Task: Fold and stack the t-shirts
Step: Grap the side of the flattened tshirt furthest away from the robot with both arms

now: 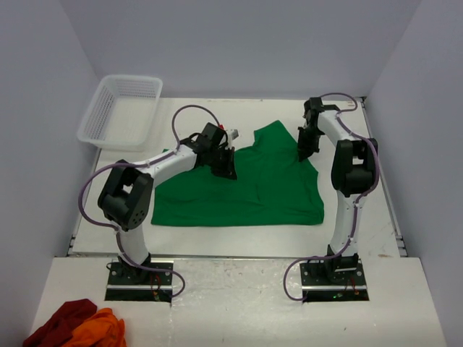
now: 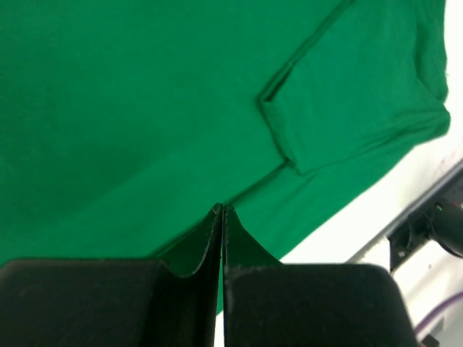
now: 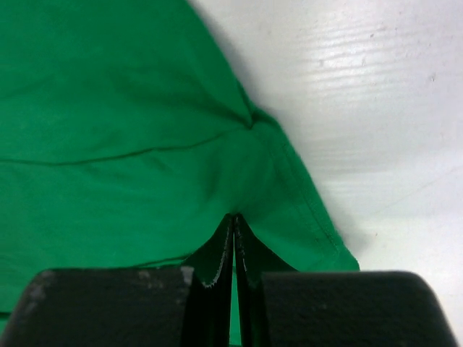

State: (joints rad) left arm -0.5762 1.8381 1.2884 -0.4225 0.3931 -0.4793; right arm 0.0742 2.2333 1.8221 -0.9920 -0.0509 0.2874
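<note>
The green t-shirt [image 1: 246, 191] lay spread on the table [image 1: 362, 231]. Your left gripper [image 2: 221, 211] was shut and empty above the t-shirt's middle, and your right gripper [image 3: 233, 217] was clamped on cloth by the far-right hem.

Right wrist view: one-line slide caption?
Right gripper shut on a stitched edge of the plain bright green cotton t-shirt, lying on the white table.

The white surface [image 1: 239, 240] carries a bright green t-shirt [image 1: 246, 195], spread across its middle with the straight hem toward the near edge. A white mesh basket [image 1: 94, 119] sits at the far left corner. A dark red cloth [image 1: 61, 322] and an orange cloth [image 1: 101, 330] lie bunched together, touching, at the near left corner.
</note>
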